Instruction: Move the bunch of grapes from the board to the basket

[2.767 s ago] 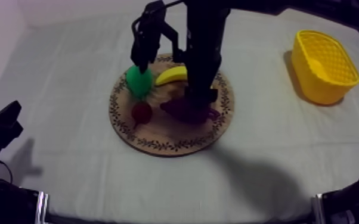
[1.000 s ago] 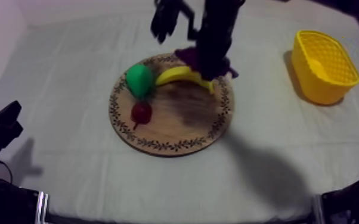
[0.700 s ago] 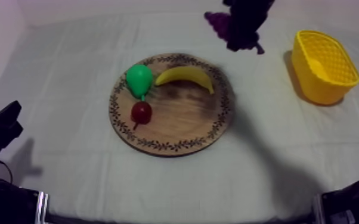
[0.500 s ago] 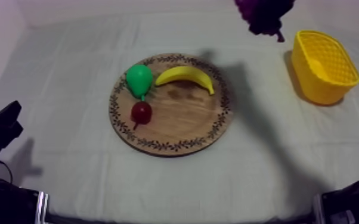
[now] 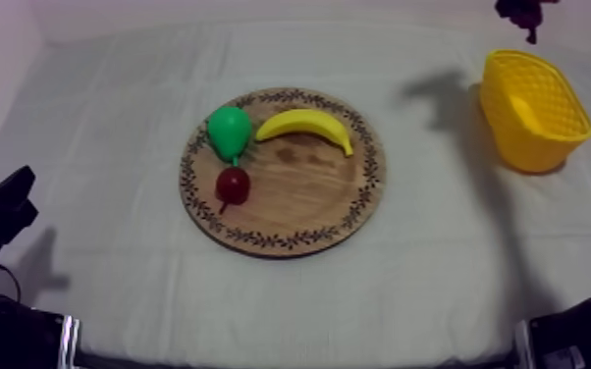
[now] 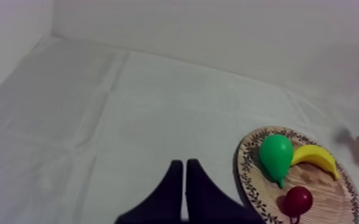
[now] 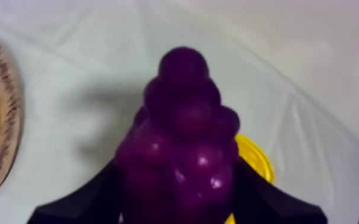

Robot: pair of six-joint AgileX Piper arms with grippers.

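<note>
The purple bunch of grapes (image 7: 182,149) hangs in the air with my right gripper (image 7: 179,182) shut on it, one black finger (image 7: 89,199) at each side. From above, the grapes (image 5: 521,10) show high at the far right, just beyond the back of the yellow basket (image 5: 530,147). In the right wrist view the basket's rim (image 7: 255,156) peeks out behind the bunch. My left gripper (image 5: 10,196) rests low at the table's left, its fingers (image 6: 185,173) together as a narrow wedge.
The round wooden board (image 5: 299,201) sits mid-table with a green pear (image 5: 229,131), a banana (image 5: 305,126) and a small red fruit (image 5: 233,184) on it. Grey-white cloth lies bare between board and basket.
The right gripper lifted the grapes off the board and carried them up and right to just behind the basket. The left arm has not moved.
</note>
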